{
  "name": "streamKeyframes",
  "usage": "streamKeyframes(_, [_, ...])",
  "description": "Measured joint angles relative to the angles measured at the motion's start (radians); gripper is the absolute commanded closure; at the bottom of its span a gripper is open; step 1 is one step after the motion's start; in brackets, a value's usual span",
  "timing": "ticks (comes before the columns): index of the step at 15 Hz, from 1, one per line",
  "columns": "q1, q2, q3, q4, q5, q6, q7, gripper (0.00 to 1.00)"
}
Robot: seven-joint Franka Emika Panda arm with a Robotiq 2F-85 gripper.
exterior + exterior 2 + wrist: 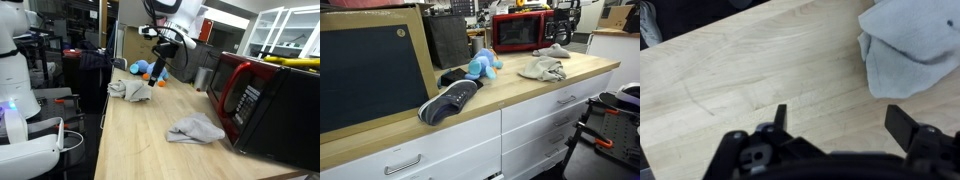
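My gripper [843,122] is open, with only bare wooden counter [750,70] between its two dark fingers [780,115]. A crumpled grey cloth [910,45] lies just beyond the right finger, apart from it. In an exterior view the gripper [160,64] hangs above the counter, near a grey cloth [130,88] and a blue plush toy [150,68]. A second grey cloth [196,128] lies in front of the red microwave [265,100]. Nothing is held.
A dark shoe [450,100] lies on the counter beside the blue plush toy [482,65], with a grey cloth [545,68] and the red microwave [517,32] further along. A white machine [20,90] stands off the counter's edge. Drawers [550,110] run below.
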Motion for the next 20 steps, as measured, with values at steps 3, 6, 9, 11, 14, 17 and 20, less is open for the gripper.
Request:
streamKeyframes(3, [0.0,-0.138,0.0,-0.171,0.039,0.066,-0.064,0.0])
streamKeyframes(6, [0.002,-0.263,0.001,-0.327,0.079,0.127,-0.101,0.0])
streamKeyframes(9, [0.019,-0.341,0.011,-0.442,0.129,0.204,-0.099,0.0])
streamKeyframes(11, [0.035,-0.361,0.022,-0.494,0.164,0.267,-0.095,0.0])
streamKeyframes(14, [0.055,-0.359,0.04,-0.547,0.197,0.371,-0.078,0.0])
streamKeyframes(17, [0.058,-0.336,0.051,-0.567,0.195,0.451,-0.025,0.32])
streamKeyframes(20, [0.056,-0.294,0.052,-0.566,0.193,0.511,0.015,0.58])
